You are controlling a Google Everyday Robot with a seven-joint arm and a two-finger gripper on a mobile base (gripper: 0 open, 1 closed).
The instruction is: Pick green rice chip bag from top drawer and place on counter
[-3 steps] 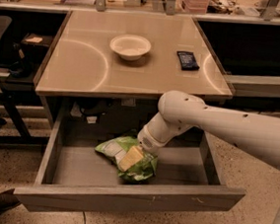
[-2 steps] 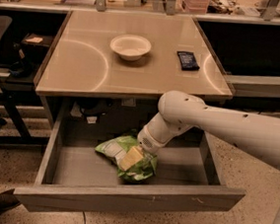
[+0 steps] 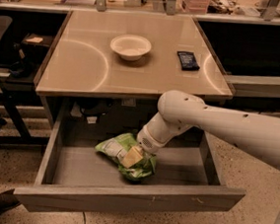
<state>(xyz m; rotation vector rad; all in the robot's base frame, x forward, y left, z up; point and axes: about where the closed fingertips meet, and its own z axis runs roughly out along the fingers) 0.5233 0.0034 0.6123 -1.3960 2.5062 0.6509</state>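
The green rice chip bag (image 3: 121, 153) lies crinkled on the floor of the open top drawer (image 3: 121, 199), near its middle. My white arm reaches in from the right, and my gripper (image 3: 134, 156) is down on the right part of the bag, with a tan finger pad pressed on it. The counter (image 3: 85, 64) is above the drawer, beige and glossy.
A white bowl (image 3: 130, 46) stands on the counter at the back centre. A small dark blue packet (image 3: 188, 60) lies to its right. Dark shelving flanks the table on both sides. A chair base stands at the far left.
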